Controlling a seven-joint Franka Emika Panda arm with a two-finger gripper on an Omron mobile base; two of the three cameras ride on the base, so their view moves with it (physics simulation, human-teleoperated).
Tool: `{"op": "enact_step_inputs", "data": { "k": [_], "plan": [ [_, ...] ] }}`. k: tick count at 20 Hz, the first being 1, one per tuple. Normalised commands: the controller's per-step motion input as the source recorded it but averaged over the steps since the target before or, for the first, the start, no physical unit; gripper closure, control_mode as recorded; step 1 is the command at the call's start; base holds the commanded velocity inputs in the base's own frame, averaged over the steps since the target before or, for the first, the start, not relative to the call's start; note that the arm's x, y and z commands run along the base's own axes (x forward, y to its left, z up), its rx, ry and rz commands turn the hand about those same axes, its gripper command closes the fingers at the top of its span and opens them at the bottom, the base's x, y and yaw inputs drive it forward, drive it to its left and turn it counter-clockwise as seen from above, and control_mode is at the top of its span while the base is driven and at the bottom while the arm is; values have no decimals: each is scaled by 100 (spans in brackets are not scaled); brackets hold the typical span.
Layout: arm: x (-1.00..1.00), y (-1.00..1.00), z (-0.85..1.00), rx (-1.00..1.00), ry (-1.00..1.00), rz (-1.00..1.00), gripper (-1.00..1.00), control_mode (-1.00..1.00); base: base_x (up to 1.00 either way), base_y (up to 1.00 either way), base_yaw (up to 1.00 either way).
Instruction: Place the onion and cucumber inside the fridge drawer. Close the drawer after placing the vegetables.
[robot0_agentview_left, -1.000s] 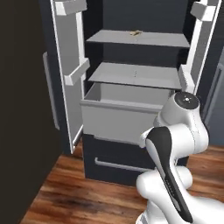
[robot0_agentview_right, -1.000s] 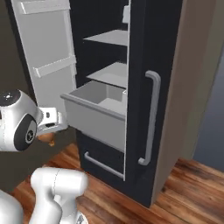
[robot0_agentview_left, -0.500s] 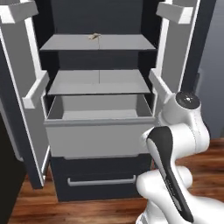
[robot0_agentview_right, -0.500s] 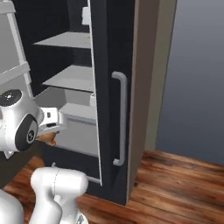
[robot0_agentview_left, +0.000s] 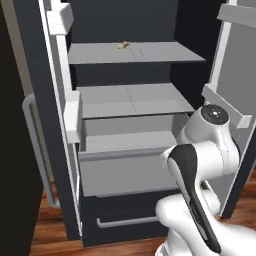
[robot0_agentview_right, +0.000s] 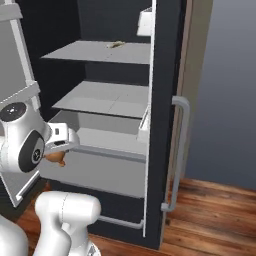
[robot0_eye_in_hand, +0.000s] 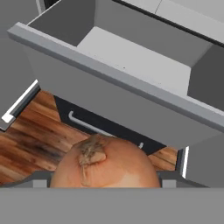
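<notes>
The onion (robot0_eye_in_hand: 105, 164), round and orange-brown, sits between my fingers at the bottom of the hand view. My gripper (robot0_eye_in_hand: 105, 180) is shut on it. In the right base view the onion (robot0_agentview_right: 55, 158) hangs under the gripper (robot0_agentview_right: 61, 150), just in front of the left end of the fridge drawer (robot0_agentview_right: 100, 172). The light grey drawer (robot0_agentview_left: 130, 172) is pulled out, and its front panel (robot0_eye_in_hand: 113, 100) stands ahead of the onion and higher in the hand view. The part of its grey floor in view is bare. The cucumber is out of view.
Both fridge doors stand open: one at the left (robot0_agentview_left: 35, 125), one at the right (robot0_agentview_right: 167, 125) with a bar handle (robot0_agentview_right: 180, 150). Grey shelves (robot0_agentview_left: 132, 100) lie above the drawer, a dark lower drawer (robot0_agentview_left: 125, 220) below. A wooden floor (robot0_agentview_right: 210, 215) lies underneath.
The whole picture has shifted in both base views, so the base has driven along and closer to the fridge. The onion stays in my gripper, held as before.
</notes>
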Motion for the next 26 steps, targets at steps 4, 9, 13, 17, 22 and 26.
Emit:
{"op": "enact_step_inputs", "data": {
  "k": [4, 9, 13, 17, 22, 26],
  "plan": [
    [0, 0, 0, 0, 0, 0, 100, 100, 35, 11, -3],
    [0, 0, 0, 0, 0, 0, 100, 100, 27, -22, 0],
    [0, 0, 0, 0, 0, 0, 100, 100, 36, 0, 0],
    [0, 0, 0, 0, 0, 0, 100, 100, 53, -2, 2],
    [0, 0, 0, 0, 0, 0, 100, 100, 52, -19, 0],
    [0, 0, 0, 0, 0, 0, 100, 100, 24, -31, 0]
  ]
}}
